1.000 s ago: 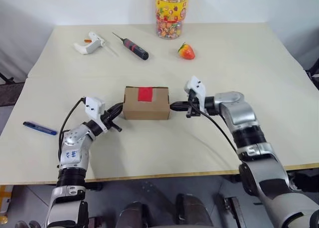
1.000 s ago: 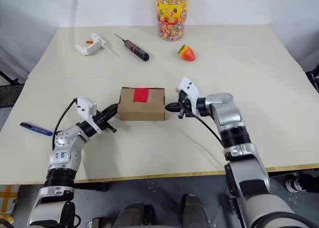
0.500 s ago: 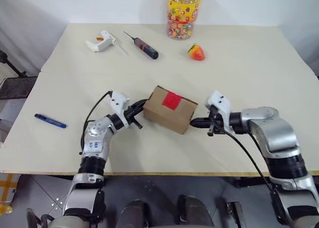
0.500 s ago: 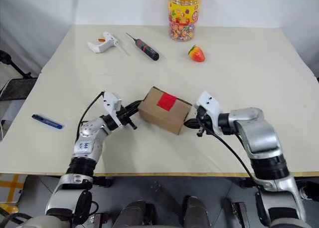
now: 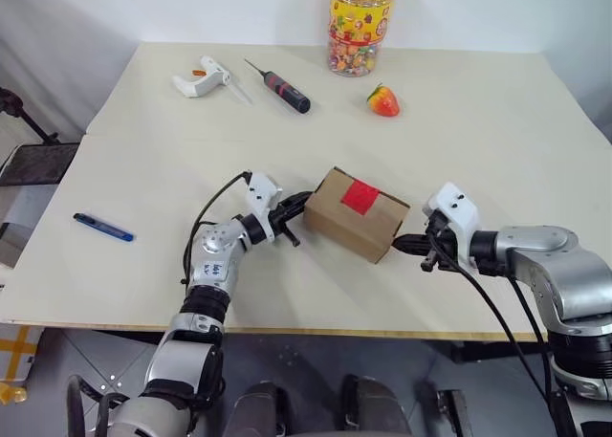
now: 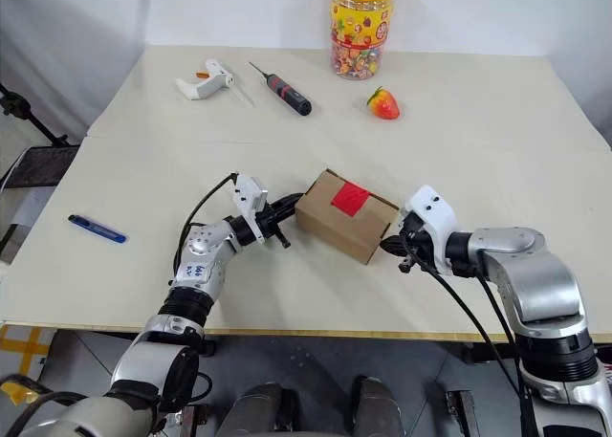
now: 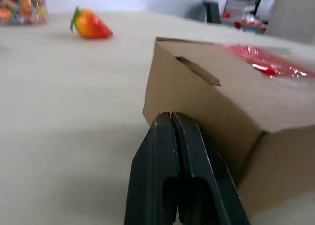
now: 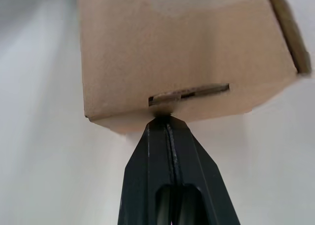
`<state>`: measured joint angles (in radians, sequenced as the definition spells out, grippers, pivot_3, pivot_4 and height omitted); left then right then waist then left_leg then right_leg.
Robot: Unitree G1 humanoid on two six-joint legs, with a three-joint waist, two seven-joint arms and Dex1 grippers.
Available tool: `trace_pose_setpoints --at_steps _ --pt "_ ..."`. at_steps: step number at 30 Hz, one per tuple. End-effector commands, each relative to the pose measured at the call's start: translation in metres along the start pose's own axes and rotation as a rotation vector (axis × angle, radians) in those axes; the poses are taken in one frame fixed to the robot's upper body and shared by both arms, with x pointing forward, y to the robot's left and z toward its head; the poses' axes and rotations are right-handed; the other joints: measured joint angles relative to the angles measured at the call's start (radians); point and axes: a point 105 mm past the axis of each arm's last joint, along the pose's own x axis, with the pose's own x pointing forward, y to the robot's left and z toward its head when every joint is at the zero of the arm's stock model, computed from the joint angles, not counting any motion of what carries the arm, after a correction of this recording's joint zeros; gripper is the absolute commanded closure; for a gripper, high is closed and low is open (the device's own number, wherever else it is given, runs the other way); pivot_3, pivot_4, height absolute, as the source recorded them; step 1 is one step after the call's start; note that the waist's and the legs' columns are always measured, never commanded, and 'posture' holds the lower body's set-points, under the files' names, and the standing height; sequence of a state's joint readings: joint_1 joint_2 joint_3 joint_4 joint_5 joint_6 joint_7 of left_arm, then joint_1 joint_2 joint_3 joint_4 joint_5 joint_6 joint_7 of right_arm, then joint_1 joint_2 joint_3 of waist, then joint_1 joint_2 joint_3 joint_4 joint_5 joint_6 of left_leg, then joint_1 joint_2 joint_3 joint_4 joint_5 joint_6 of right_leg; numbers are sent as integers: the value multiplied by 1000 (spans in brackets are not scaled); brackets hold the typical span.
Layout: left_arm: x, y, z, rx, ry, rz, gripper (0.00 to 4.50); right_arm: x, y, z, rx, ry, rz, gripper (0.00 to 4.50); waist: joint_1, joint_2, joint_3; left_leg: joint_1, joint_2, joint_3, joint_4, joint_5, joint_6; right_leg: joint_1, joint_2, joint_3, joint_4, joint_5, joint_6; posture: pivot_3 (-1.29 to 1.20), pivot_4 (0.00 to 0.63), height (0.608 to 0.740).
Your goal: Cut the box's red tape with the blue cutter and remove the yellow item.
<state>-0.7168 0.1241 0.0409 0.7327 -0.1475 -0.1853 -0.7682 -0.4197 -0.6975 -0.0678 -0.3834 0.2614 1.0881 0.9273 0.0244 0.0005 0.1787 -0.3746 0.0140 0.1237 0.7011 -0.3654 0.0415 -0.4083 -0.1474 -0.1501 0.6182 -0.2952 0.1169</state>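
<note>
Where it sat square a second ago, the cardboard box [image 5: 359,214] now lies turned at an angle, centre frame, red tape [image 5: 360,197] on its lid. Left gripper [image 5: 304,201] and right gripper [image 5: 398,241], fingers pressed together, touch opposite ends. Right wrist view reveals a tuck-flap slot. Blue cutter [image 5: 103,228] lies far left; strawberry toy [image 5: 383,101] upper centre.

candy jar [image 5: 360,26] lid cropped, box [image 5: 357,213] contents hidden

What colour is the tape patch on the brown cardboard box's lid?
Bright red tape patch, clearest in the left eye view.
</note>
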Motion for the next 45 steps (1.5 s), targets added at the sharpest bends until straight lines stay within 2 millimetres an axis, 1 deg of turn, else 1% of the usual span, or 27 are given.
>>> trace_pose_setpoints --at_steps 1,4,6,10,14,17,22,24,28,31,32,34,37,40,41,43,44,45 --pt "9 -12 6 50 -2 -90 4448 -15 -17 0 -15 -34 -118 4500 2 0 0 0 0 -1 0 0 0 0 0 0 0 0 0 0 150 740" --pt "3 -6 6 58 6 -83 4448 -24 -30 -12 3 -16 -194 4500 2 0 0 0 -1 -2 0 0 1 1 -1 -2 0 0 0 0 150 740" --pt "4 -5 7 56 10 -93 4448 -21 -32 -16 9 -10 -201 4500 -1 0 0 -1 -1 -1 0 0 1 1 -1 -2 -1 0 1 0 150 740" --pt "14 -11 5 46 19 -130 4448 -11 -31 -15 20 -28 -189 4500 -2 0 0 -1 -1 -1 0 1 0 1 -1 -4 -1 0 1 0 150 740" --pt "26 -24 7 49 8 -186 4448 -4 -17 -6 10 -56 -130 4500 -1 -1 0 -1 -1 -2 0 1 1 1 -1 -4 -1 0 1 0 150 740" --pt "24 -27 7 61 6 -210 4448 -6 -8 -2 8 -70 -108 4500 -1 -1 0 -1 -1 -2 0 1 1 1 -1 -5 -1 0 1 0 150 740" --pt "20 -31 8 62 -6 -224 4448 -11 6 -4 8 -49 -74 4500 0 -1 0 -2 0 -3 0 1 1 1 -2 -6 -1 0 1 0 150 740" --pt "20 -35 7 64 -4 -237 4448 -15 11 -9 2 -25 -61 4500 1 -1 0 -2 0 -3 0 1 1 1 -2 -6 -1 0 1 0 150 740" --pt "14 -23 10 86 -11 -174 4448 -22 7 -17 2 5 -92 4500 0 -1 0 -2 -1 -4 0 1 1 1 -2 -6 -2 0 1 0 150 740" --pt "7 -14 15 95 -22 -138 4448 -28 0 -17 4 -17 -136 4500 0 -1 0 -2 0 -4 0 1 1 1 -2 -6 -2 0 1 0 150 740" --pt "5 -11 17 102 -24 -130 4448 -30 -2 -20 31 -30 -146 4500 0 -1 0 -2 0 -4 0 1 1 1 -2 -6 -2 0 1 0 150 740" --pt "-1 -4 20 119 -24 -108 4448 -35 -5 -31 76 -29 -156 4500 2 -1 0 -2 0 -4 0 1 1 1 -2 -6 -2 0 1 0 150 740" --pt "-10 10 32 145 -38 -55 4448 -48 -17 -48 123 -21 -209 4500 1 -1 0 -2 -1 -4 0 1 1 1 -2 -7 -2 0 1 0 150 740" --pt "-15 18 39 151 -41 -23 4448 -59 -28 -53 103 -10 -251 4500 1 -1 0 -2 -1 -3 0 1 1 1 -2 -6 -2 0 1 0 150 740" --pt "-19 24 43 143 -40 7 4448 -65 -34 -48 84 -30 -262 4500 1 -1 0 -2 0 -3 1 2 2 1 -2 -6 -2 1 1 0 150 740" --pt "-26 32 50 139 -35 48 4053 -73 -41 -36 68 -69 -264 4500 0 -1 0 -2 0 -3 1 2 2 2 -2 -6 -2 1 1 0 150 740" --pt "-32 32 56 136 -40 50 3941 -76 -42 -25 55 -107 -248 4333 -1 -1 0 -2 0 -3 1 2 2 2 -2 -6 -2 1 1 0 150 740" --pt "-37 31 61 135 -44 43 3682 -78 -41 -14 41 -149 -222 4136 -3 -1 0 -2 0 -4 1 2 2 2 -2 -6 -2 1 1 0 150 740"
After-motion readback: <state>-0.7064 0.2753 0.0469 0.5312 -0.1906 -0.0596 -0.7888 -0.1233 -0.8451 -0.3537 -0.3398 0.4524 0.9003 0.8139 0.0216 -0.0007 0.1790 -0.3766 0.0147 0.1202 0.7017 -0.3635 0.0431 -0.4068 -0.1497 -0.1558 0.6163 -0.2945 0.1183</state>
